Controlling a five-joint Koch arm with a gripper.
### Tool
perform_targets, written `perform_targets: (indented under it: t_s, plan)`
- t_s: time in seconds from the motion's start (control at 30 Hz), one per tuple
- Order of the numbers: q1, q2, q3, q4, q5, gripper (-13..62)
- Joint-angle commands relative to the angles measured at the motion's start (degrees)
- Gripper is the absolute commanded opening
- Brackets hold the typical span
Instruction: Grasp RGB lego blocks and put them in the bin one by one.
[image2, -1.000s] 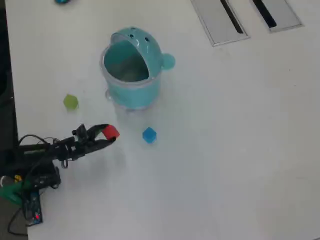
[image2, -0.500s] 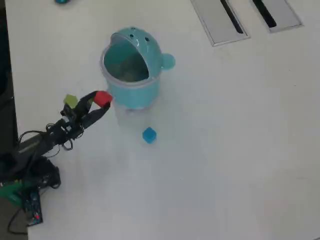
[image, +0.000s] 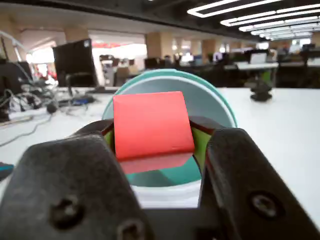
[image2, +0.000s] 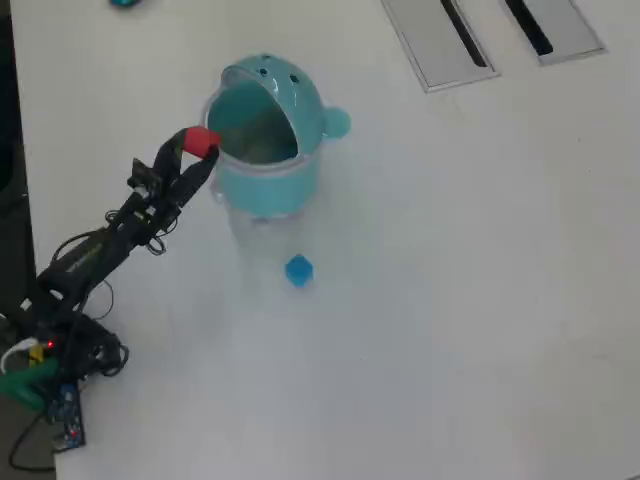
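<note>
My gripper (image2: 199, 146) is shut on the red lego block (image2: 203, 139), held up at the left rim of the open teal bin (image2: 272, 188) in the overhead view. The wrist view has the red block (image: 150, 122) pinched between my two dark fingers (image: 235, 170), with the bin's opening (image: 172, 176) right behind and below it. The bin's domed lid (image2: 290, 82) is tipped back. A blue block (image2: 298, 270) lies on the white table below the bin. The arm lies across the spot left of the bin, and no yellow-green block shows.
Two grey slotted panels (image2: 440, 40) sit at the top right of the overhead view. The arm's base and cables (image2: 60, 350) occupy the lower left, by the table's dark left edge (image2: 12, 200). White table stretches right of the bin.
The gripper has carried the red block up from the table near the blue block to the bin's left rim. The arm now covers where the yellow-green block lay.
</note>
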Motion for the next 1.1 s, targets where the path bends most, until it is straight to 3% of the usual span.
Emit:
perform_targets:
  t_s: [0.0,0.57,0.7,0.8,0.93,1.07]
  plan:
    - [-0.5,0.4,-6.0,-4.6,-1.1,12.5]
    - [-3.2,-19.5,-21.7,-7.5,-0.2,12.6]
    - [-2.4,-23.4,-25.0,-7.4,-4.8,22.3]
    - [-2.1,-24.1,-25.7,-7.4,-5.4,22.7]
    - [-1.8,-24.3,-24.6,-7.4,-9.4,29.4]
    - [-1.0,-21.6,-22.4,-6.4,-9.4,29.3]
